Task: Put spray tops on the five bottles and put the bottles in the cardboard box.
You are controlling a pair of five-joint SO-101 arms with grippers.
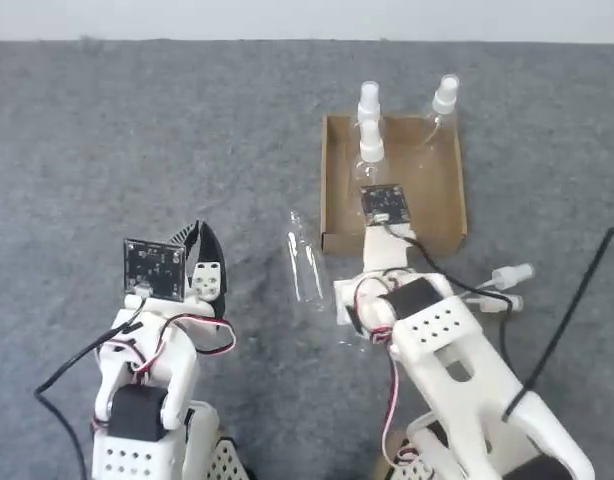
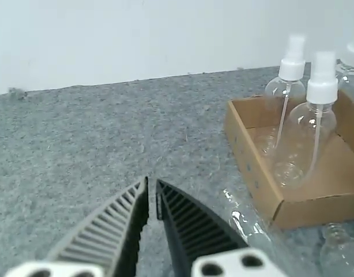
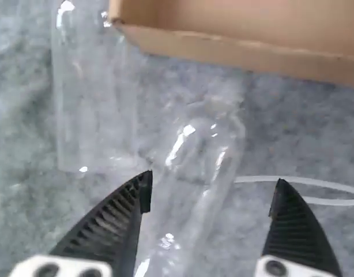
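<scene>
Just before the box (image 3: 223, 46), my right claw (image 3: 211, 182) stands wide over a lying, topless bottle (image 3: 206, 144). I judge closing squarely on its body comes next. My left claw (image 2: 152, 187) hangs all but shut, holding nothing.

The right tool (image 3: 212, 180) has its black ribbed fingers (image 3: 116, 216) spread wide; a clear bottle (image 3: 206, 144) lies on the grey counter (image 3: 27, 190) between them, touching neither; a second clear bottle (image 3: 87, 98) lies just beside it, reaching to the cardboard box (image 3: 234, 34) corner; a thin white tube (image 3: 315, 184) lies near one fingertip.
</scene>
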